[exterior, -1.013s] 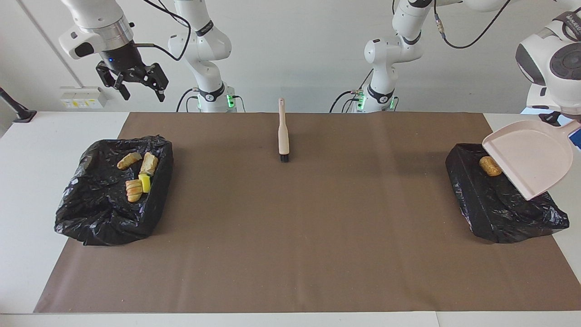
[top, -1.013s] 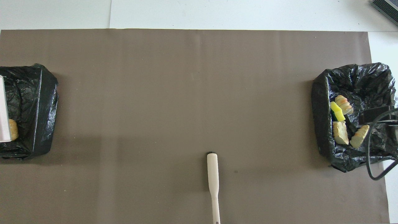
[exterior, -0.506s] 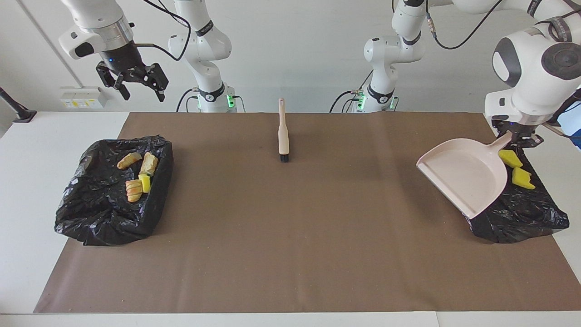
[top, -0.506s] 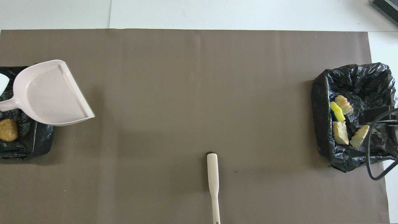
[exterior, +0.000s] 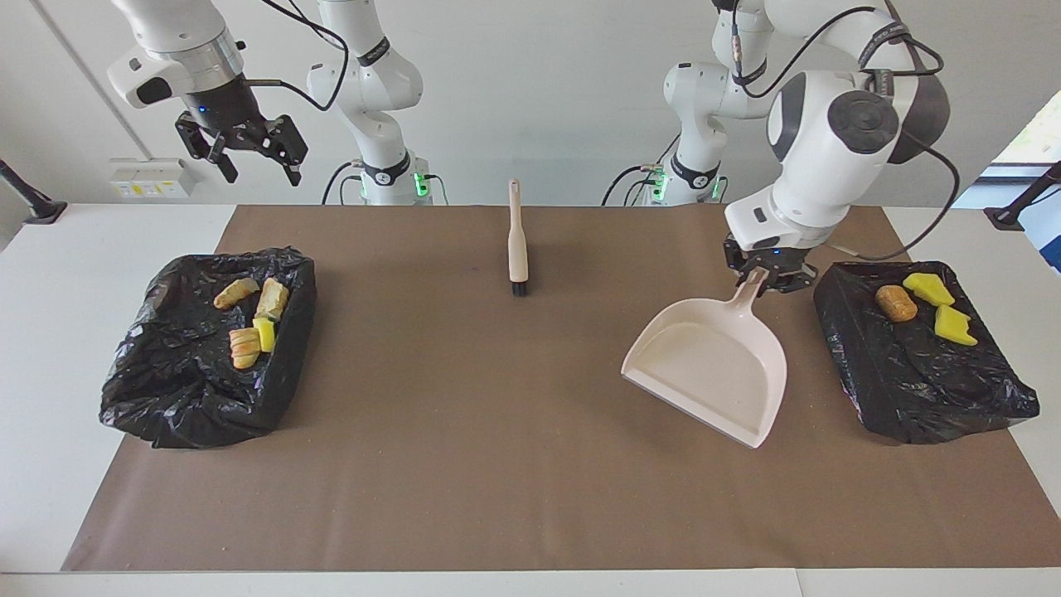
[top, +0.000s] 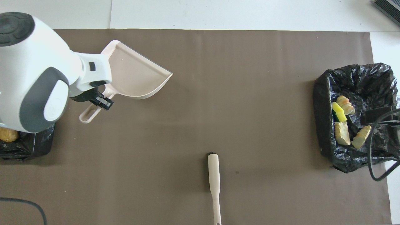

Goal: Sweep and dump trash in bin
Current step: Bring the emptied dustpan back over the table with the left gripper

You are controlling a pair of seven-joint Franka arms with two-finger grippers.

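Observation:
My left gripper (exterior: pixel 764 278) is shut on the handle of the beige dustpan (exterior: pixel 713 373), which hangs empty and tilted over the mat beside the black-lined bin (exterior: pixel 903 398) at the left arm's end. That bin holds trash: a brown cork-like cylinder (exterior: pixel 895 303) and two yellow wedges (exterior: pixel 928 288). The bin (exterior: pixel 166 406) at the right arm's end holds striped bread chunks (exterior: pixel 245 347), a pale lump (exterior: pixel 272 298) and a yellow bit (exterior: pixel 264 334). High above that bin's robot-side edge, my right gripper (exterior: pixel 253 162) waits, open and empty. The overhead view shows the dustpan (top: pixel 134 75) under my left gripper (top: pixel 100 101).
The beige brush (exterior: pixel 517 245) with black bristles lies on the brown mat (exterior: pixel 497 464) at mid-table, near the robots, its handle pointing toward them. The overhead view shows the brush (top: pixel 214 178) and both bins (top: pixel 322 125) at the mat's ends.
My left arm swung the dustpan away from over its bin toward mid-table and lowered it, turning its mouth away from the robots. The trash in that bin is now uncovered. The right arm stayed put.

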